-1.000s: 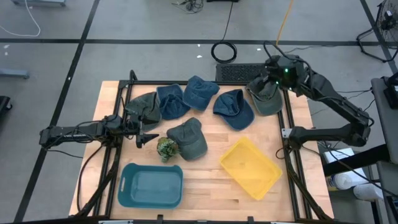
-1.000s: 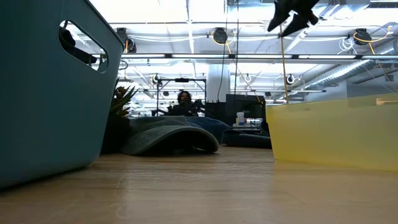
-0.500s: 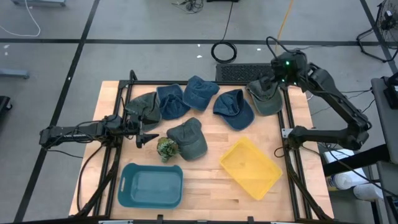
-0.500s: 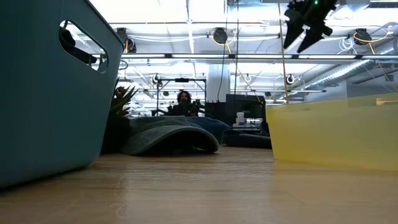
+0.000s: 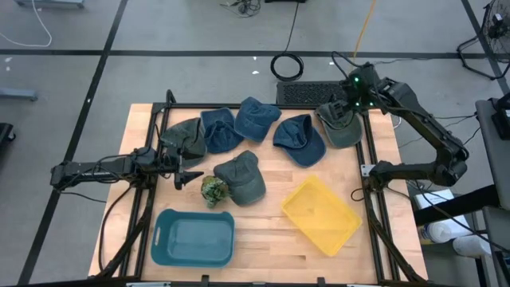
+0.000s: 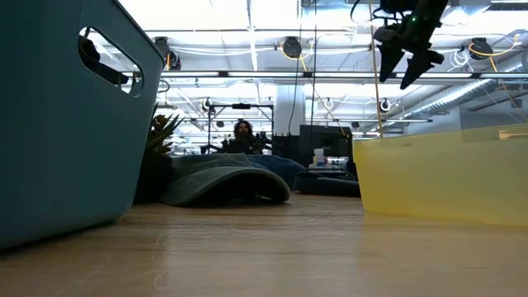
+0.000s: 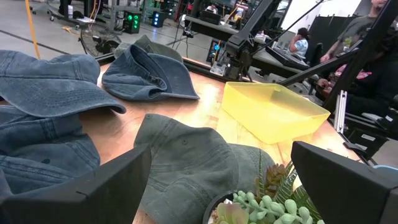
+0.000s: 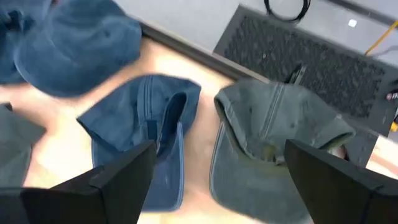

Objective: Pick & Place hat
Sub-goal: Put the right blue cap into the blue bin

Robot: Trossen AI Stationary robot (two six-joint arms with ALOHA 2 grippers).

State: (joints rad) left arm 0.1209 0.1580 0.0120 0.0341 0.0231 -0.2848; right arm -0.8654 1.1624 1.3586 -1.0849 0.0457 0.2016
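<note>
Fingers of both arms spread wide, holding nothing.
The bench (image 5: 263, 219) carries a yellow tray (image 5: 322, 215); beyond the tray lies the grey-green hat (image 5: 341, 126) at the bench's far right corner, and the right gripper (image 5: 347, 102) hangs above that hat. The left gripper (image 5: 185, 176) rests low, well left of the tray.

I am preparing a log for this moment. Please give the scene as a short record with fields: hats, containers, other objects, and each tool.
hats: six on the table, three blue, three green
green hat at far right corner: below the right tool
containers: teal bin, yellow bin, both empty
other objects: small plant
right tool: open, above the green hat, holding nothing
left tool: open, waiting low at the table's left side
</note>
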